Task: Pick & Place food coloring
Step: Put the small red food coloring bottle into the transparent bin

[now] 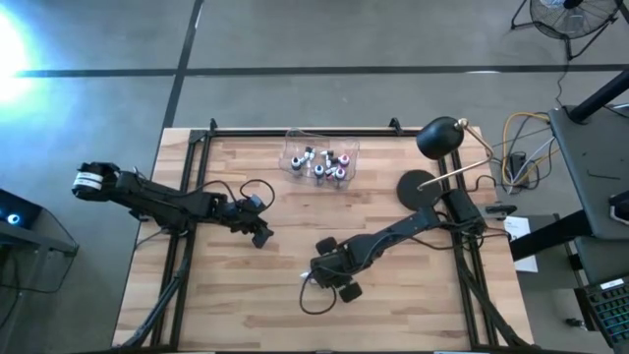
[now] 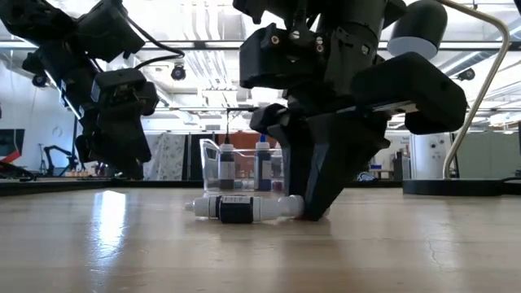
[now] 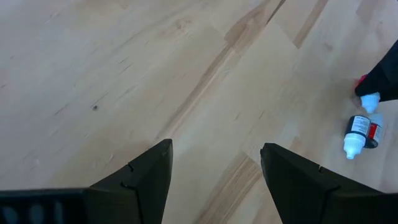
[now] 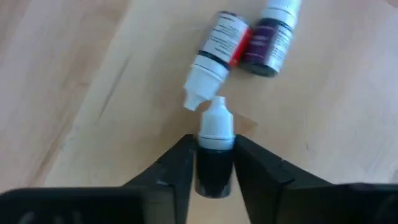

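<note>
Right wrist view: bottle (image 4: pixel 214 149) was pinched by right gripper (image 4: pixel 214 171); a straight lift was advised, neighbours (image 4: pixel 242 40) avoided.

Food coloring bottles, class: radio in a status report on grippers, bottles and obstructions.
Right gripper fingers closed on dark bottle at table level. Left gripper open, idle over bare wood. Two loose bottles lie just ahead, red-labelled one nearly touching held cap. Clear box holds others.

Wooden table (image 1: pixel 226 295) with loose food coloring bottles (image 4: pixel 239 43), clear box (image 1: pixel 319 147), black lamp base (image 1: pixel 417 187).
</note>
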Motion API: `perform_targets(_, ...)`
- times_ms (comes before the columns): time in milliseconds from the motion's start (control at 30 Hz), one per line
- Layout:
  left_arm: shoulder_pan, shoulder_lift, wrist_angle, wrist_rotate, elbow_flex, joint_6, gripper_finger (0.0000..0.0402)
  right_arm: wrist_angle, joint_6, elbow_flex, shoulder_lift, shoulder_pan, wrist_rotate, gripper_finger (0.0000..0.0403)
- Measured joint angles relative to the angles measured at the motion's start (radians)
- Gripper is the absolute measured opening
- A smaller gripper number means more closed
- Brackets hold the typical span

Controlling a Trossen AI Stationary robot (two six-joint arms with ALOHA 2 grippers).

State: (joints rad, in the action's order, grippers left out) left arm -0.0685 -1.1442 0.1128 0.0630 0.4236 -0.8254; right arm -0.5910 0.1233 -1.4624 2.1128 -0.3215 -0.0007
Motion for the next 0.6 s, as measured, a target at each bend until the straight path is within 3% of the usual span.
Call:
perform_targets(233, 0.000, 0.000, 0.000, -0.002, -0.002, -0.023, 0.0218, -0.008, -0.317, -0.006, -0.012, 0.072, 0.165, 0.0054)
perform_targets(300, 0.000, 0.000, 0.000, -0.005, -0.002, -0.024, 0.0218, -0.013, -0.373, -0.006, -0.047, 0.098, 0.319, 0.0054)
perform_targets(400, 0.000, 0.000, 0.000, -0.015, -0.002, -0.025, 0.0218, -0.012, -0.419, -0.006, -0.140, 0.128, 0.630, 0.0069)
perform_targets(467, 0.000, 0.000, 0.000, -0.021, -0.002, -0.024, 0.0218, -0.001, -0.431, -0.008, -0.211, 0.165, 0.769, 0.0078)
perform_targets(600, 0.001, 0.000, 0.000, -0.021, -0.002, -0.024, 0.0218, 0.002, -0.468, -0.008, -0.330, 0.307, 0.757, 0.0085)
